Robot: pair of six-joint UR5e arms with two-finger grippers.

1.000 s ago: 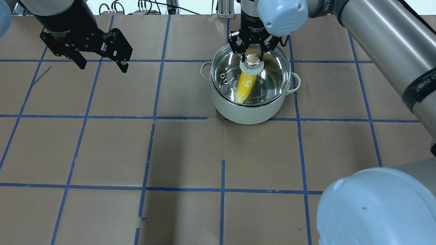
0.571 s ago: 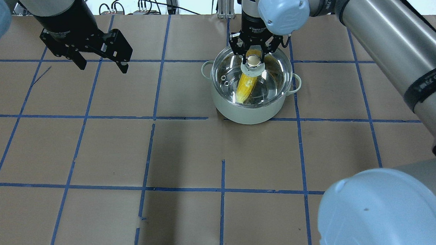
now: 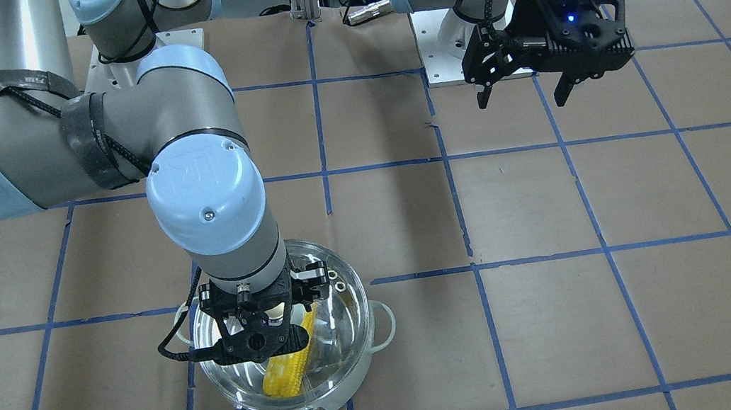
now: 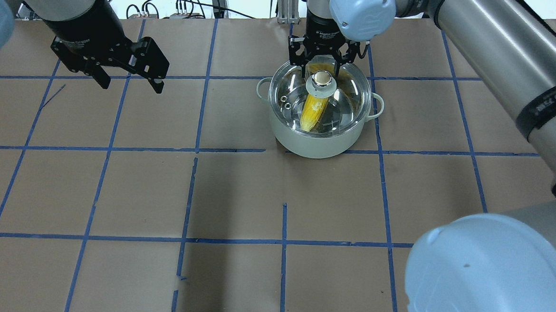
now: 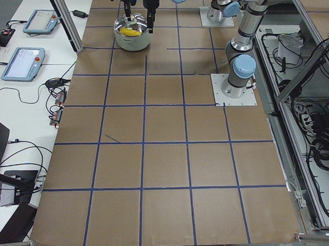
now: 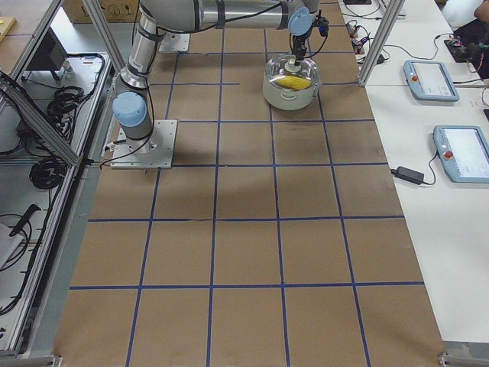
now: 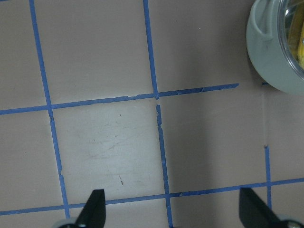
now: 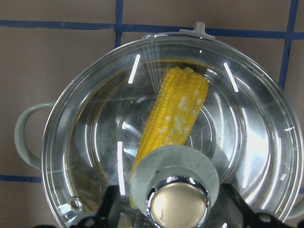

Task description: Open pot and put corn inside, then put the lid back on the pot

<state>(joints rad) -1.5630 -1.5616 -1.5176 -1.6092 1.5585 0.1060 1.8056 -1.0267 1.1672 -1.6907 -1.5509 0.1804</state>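
Your left gripper [image 4: 132, 85] hangs at ten o'clock over the table, fingers spread, holding nothing. At one o'clock stands the pale green, steel-lined round pot [image 4: 314, 141]. The yellow corn cob [image 4: 315, 108] lies inside it, under the seated clear glass lid [image 4: 345, 105]. That glass is probably slick and breakable, so lift it by the metallic knob [image 4: 321, 80]. Your right gripper [image 4: 321, 72] flanks the knob, fingers apart.

The corn [image 4: 314, 111] lies inside the pot [image 4: 307, 143], the lid [image 4: 348, 90] on top.

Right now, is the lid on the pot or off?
On. The clear lid sits flat across the rim of the pot, and the corn shows through the glass underneath.
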